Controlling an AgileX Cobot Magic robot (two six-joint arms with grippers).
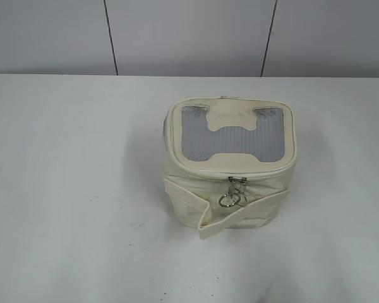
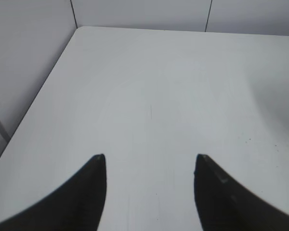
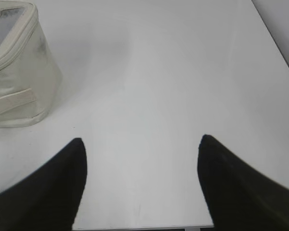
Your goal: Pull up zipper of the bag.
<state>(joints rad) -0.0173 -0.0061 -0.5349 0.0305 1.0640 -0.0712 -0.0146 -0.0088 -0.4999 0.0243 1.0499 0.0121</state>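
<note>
One bag (image 1: 230, 170), two zipper (image 1: 235, 189) rings — left hand (image 2: 149, 159), right hand (image 3: 142, 140) both spread apart

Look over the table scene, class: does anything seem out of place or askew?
Only the strap band on the bag: it hangs loose and curls away from the front. The zipper pulls meet below the lid, nothing spilled.

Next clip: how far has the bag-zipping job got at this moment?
Barely begun. Nothing looks done: the bag sits untouched on the table, its zipper sliders and ring pulls hanging together at the near front of the lid. Nothing is in hand: the left gripper and right gripper are open over bare table, away from the bag. Left: reach the bag, steady it, grasp a pull and draw it along.
</note>
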